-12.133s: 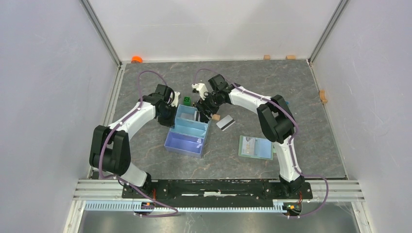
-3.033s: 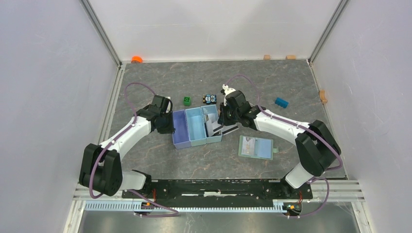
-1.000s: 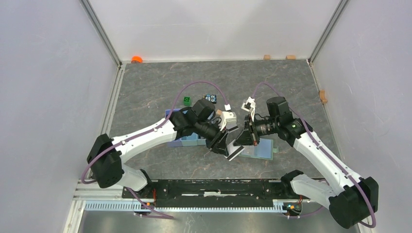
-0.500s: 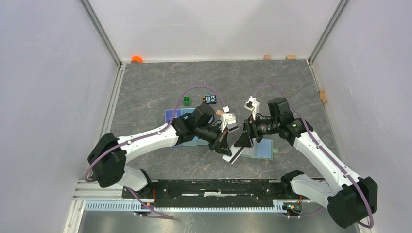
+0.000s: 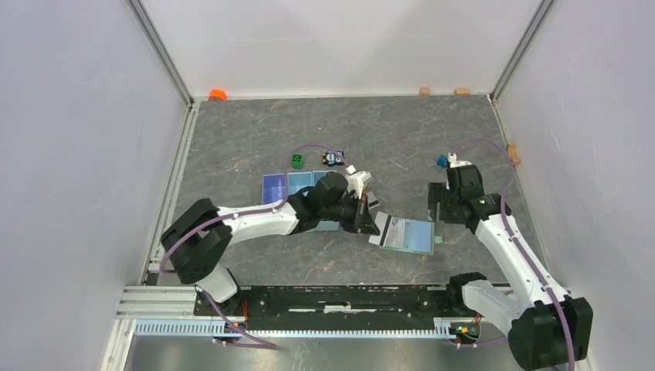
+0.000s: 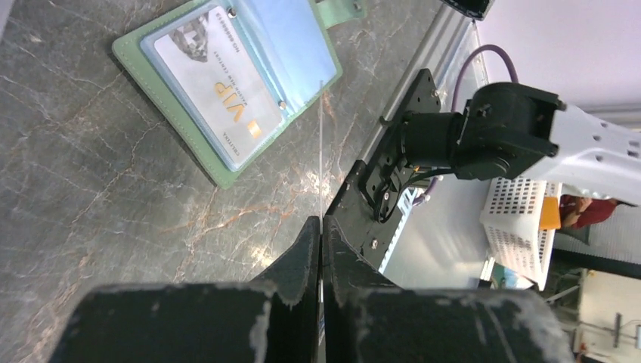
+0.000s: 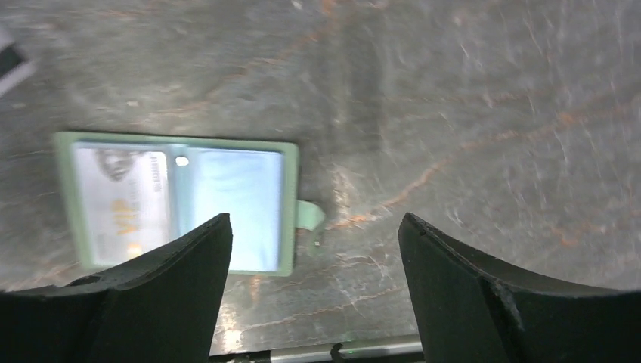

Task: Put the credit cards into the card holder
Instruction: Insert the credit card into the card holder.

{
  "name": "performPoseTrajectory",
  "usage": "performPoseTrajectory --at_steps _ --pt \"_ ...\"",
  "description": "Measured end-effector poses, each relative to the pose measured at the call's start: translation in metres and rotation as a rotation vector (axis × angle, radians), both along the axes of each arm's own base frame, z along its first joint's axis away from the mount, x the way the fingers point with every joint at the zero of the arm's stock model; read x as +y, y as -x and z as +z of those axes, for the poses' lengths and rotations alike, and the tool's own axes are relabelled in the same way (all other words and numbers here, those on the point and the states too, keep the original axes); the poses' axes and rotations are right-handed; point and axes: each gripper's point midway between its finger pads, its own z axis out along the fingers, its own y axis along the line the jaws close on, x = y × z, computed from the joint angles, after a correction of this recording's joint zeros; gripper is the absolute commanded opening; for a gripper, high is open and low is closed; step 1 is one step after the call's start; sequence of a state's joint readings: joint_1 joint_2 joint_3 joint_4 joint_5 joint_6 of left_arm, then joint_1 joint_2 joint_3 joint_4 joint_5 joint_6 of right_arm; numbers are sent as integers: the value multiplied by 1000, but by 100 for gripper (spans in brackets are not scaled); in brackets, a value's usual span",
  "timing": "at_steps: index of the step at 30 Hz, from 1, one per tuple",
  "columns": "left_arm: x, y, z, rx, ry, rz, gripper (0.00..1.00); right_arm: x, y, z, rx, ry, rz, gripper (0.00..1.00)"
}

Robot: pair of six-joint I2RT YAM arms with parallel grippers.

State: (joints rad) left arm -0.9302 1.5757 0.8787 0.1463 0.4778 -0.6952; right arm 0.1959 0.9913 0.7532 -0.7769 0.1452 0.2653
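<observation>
1. The left claw (image 5: 369, 222) is clamped shut on a thin credit card (image 5: 378, 236); in the left wrist view this credit card (image 6: 320, 144) shows edge-on, a pale line running out from between the closed fingers (image 6: 298, 257).
2. In the top view the held credit card sits right at the card holder (image 5: 411, 235), at its edge nearest the left arm; whether the two touch cannot be told.
3. The card holder lies open and flat on the grey marbled counter (image 5: 347, 124); it is sage-green outside and pale blue-green inside; its snap tab (image 7: 311, 215) sticks out on the side away from the left claw.
4. A VIP card (image 6: 219, 98) sits in one pocket of the card holder; the pocket beside it shows only pale blue.
5. The right claw (image 5: 435, 207) hangs above the counter over the tab side of the card holder; its fingers (image 7: 151, 295) stand wide apart with nothing between them; the card holder (image 7: 178, 200) shows below them in the right wrist view.
6. The light blue tray (image 5: 276, 186) sits behind the left arm, partly hidden by it; a green cube (image 5: 297, 161) and a small toy car (image 5: 333, 158) lie just beyond the tray; a blue block (image 5: 442, 161) lies near the right arm's wrist.
</observation>
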Motion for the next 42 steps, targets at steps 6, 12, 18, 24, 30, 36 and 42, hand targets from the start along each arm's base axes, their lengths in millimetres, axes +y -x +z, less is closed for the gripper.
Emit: performPoseTrajectory --at_steps 6,12,18,24,30,36,42 --pt "-18 1 -24 74 -42 10 2 -22 27 -43 122 55 -91 70" --pt "-33 -4 -24 71 -39 10 2 -22 36 -63 175 54 -95 48" --pt "-48 -13 -41 101 -62 17 2 -22 25 -68 155 57 -87 30" --pt "-60 -20 -59 146 -89 31 2 -22 26 -73 160 64 -76 4" --pt "-70 -22 -67 194 -89 37 2 -22 26 -77 173 67 -73 0" --pt "-72 -20 -75 232 -98 42 2 -22 26 -77 175 68 -73 0" --pt "-77 -18 -84 279 -94 33 2 -22 26 -78 177 68 -73 0"
